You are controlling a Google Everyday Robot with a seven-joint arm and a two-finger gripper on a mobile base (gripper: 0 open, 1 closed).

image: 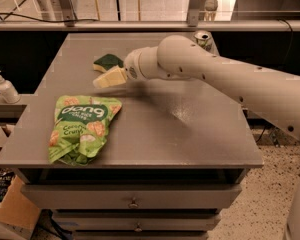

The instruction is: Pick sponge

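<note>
A flat grey worktop [190, 134] fills the middle of the frame, seen from above and in front, with grey drawers [133, 203] below it.

A thick white robot arm [215, 76] reaches in from the right edge of the frame towards the upper left. At its end is the pale yellow gripper [102, 80], a blurred wedge pointing left and slightly down, low over the worktop left of centre. Whether the gripper is open or closed cannot be told; nothing is seen held in it.

The small sponge with a dark green top and a pale yellow body [108, 61] lies flat on the worktop in the upper left part of the frame, just above the gripper and just left of the arm's wrist. Whether the gripper touches it cannot be told.

A light green snack bag with white lettering [82, 129] lies flat near the front left corner of the worktop, below the gripper and apart from the sponge. A metal drink can [203, 38] stands upright near the far right corner, behind the arm.

At the left edge of the frame, a pale pump bottle [5, 86] stands on a lower ledge. A brown cardboard box [15, 211] sits at the lower left, and speckled floor [255, 204] shows at the lower right.
</note>
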